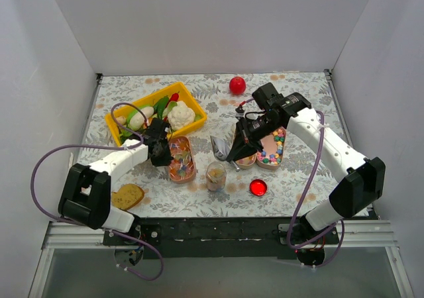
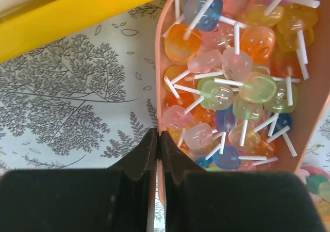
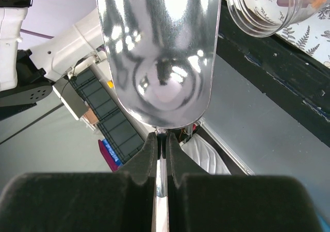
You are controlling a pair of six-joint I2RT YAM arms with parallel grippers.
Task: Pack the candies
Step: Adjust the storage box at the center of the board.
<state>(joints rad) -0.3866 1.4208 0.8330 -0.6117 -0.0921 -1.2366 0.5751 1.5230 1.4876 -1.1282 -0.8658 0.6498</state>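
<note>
The candies lie in three pink trays. An oval pink tray [image 1: 180, 177] holds several colourful lollipops [image 2: 227, 87]. A second tray [image 1: 246, 161] holds small candies [image 1: 273, 149]. My left gripper [image 2: 159, 139] is shut on the oval tray's left rim [image 2: 159, 62]; in the top view the left gripper [image 1: 161, 153] sits at that tray's left side. My right gripper [image 3: 161, 139] is shut on the handle of a shiny metal scoop [image 3: 160, 51]. In the top view the scoop [image 1: 219, 148] hangs just above a small clear jar [image 1: 215, 176] with some candies in it.
A yellow tray [image 1: 193, 108] of toy vegetables stands just behind the oval tray; its wall [image 2: 77, 15] fills the top left of the left wrist view. A red ball [image 1: 237, 85] lies at the back, a red lid [image 1: 258, 187] by the jar, a toast slice [image 1: 127, 195] front left.
</note>
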